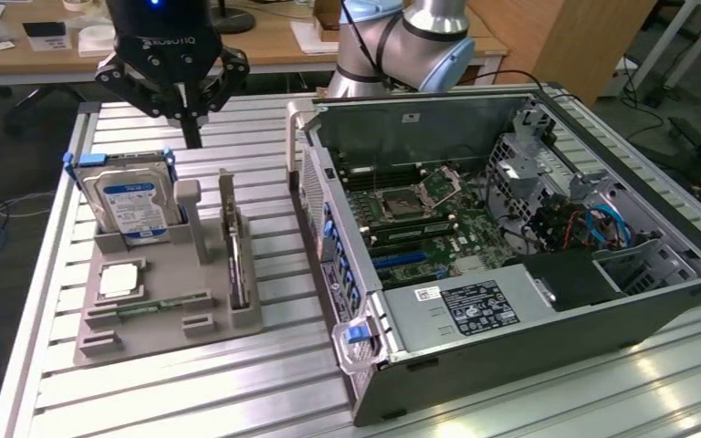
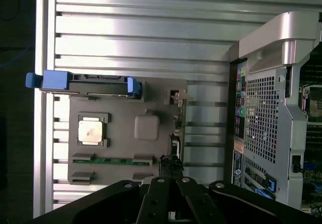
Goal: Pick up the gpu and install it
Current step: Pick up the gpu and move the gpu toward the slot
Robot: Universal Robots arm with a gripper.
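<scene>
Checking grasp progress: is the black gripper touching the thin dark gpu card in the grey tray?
Apart. Exterior view: gripper hangs clear of gpu card, table slats between.

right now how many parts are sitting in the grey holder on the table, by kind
hard drive: 1
gpu: 1
cpu chip: 1
memory stick: 1
total: 4
</scene>
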